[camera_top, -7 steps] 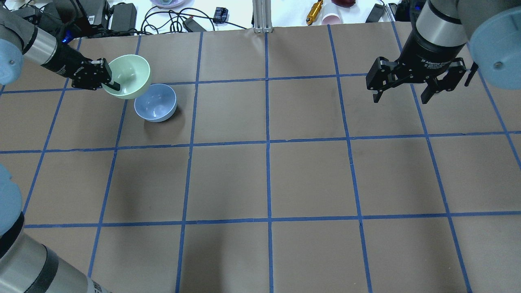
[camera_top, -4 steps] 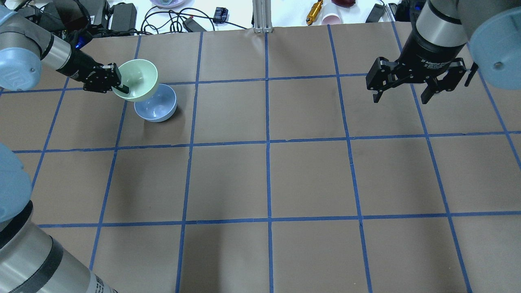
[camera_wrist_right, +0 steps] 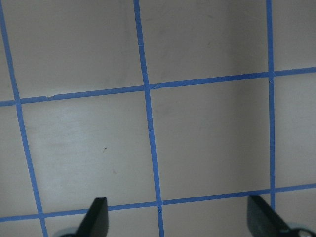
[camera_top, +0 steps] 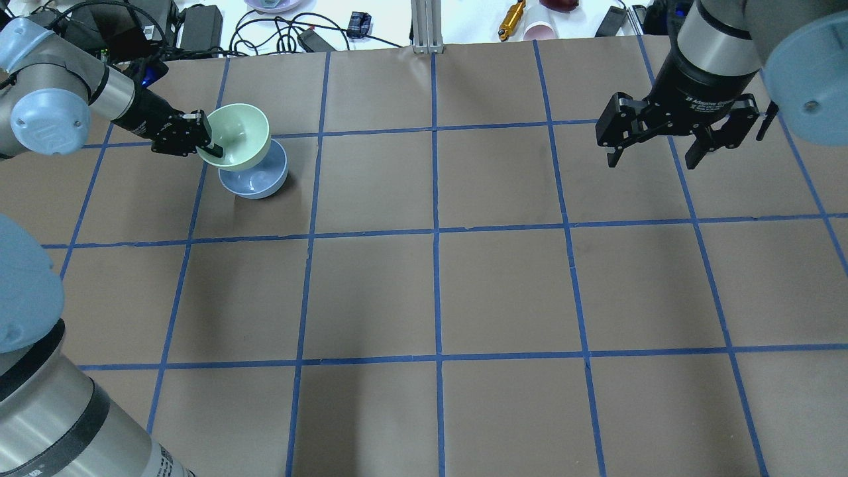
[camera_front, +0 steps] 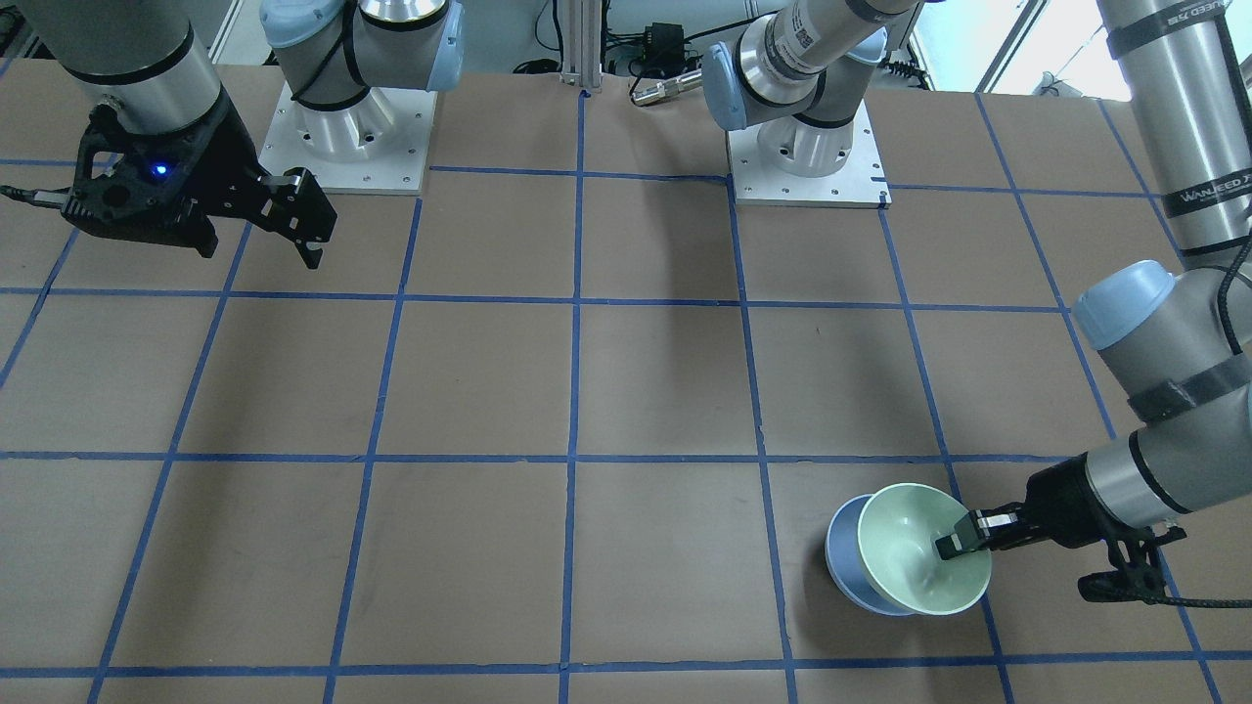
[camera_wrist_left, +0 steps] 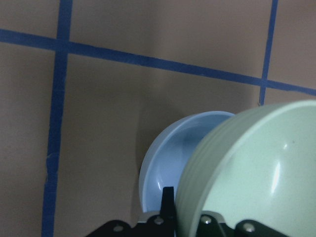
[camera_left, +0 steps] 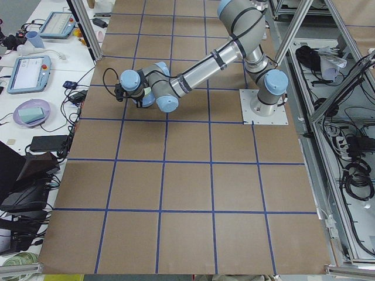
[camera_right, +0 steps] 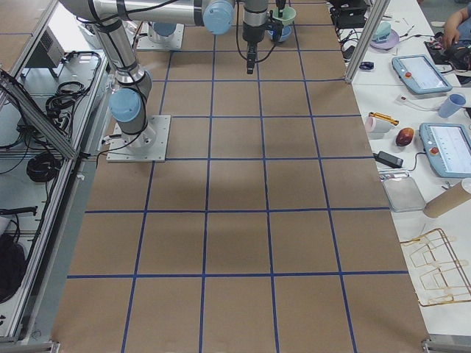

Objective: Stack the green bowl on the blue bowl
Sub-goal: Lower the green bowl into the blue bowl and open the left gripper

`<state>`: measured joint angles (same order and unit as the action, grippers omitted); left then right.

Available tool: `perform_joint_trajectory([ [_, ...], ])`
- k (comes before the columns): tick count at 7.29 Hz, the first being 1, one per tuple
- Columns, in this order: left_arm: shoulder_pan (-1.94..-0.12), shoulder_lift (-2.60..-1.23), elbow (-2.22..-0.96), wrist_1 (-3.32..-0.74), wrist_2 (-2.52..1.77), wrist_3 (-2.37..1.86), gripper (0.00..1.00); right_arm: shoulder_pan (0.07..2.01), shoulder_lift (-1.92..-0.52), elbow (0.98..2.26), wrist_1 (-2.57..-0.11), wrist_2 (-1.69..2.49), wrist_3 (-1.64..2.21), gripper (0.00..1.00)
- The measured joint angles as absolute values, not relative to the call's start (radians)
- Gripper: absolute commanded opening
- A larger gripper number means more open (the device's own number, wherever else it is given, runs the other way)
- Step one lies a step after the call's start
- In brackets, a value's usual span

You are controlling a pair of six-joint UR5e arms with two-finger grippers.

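Gripping the green bowl [camera_top: 240, 132] by its rim, the left gripper [camera_top: 211, 147] has one finger inside the bowl and the other outside, with the jaws closed onto the wall. We note that this bowl is held off the table [camera_top: 503, 291] and appears slightly tilted. It overlaps the blue bowl [camera_top: 255, 180] on the side nearest the left arm. In the front-facing view only a crescent of the blue bowl [camera_front: 839, 557] shows beyond the green bowl [camera_front: 919, 557]. We cannot tell whether the two bowls touch. The blue bowl stands upright on the brown surface, inside one square of the blue tape grid [camera_top: 434, 232].

We find the right gripper [camera_top: 652, 162] on the opposite side of the table, well apart from both bowls. Its jaws are spread wide and hold nothing. The right wrist view shows only taped surface between its fingertips [camera_wrist_right: 98, 212].
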<state>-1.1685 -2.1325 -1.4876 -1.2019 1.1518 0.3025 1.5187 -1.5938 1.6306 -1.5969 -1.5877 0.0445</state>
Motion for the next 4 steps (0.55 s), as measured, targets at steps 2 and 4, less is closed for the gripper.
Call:
perform_joint_trajectory([
  [2, -1.17, -2.134, -1.493, -1.195, 1.154, 0.303, 0.74, 1.519, -1.594, 1.631, -1.597, -1.588, 0.044, 1.0],
  [4, -1.171, -2.132, -1.493, -1.194, 1.157, 0.302, 1.0, 1.519, -1.594, 1.631, -1.597, -1.588, 0.044, 1.0],
])
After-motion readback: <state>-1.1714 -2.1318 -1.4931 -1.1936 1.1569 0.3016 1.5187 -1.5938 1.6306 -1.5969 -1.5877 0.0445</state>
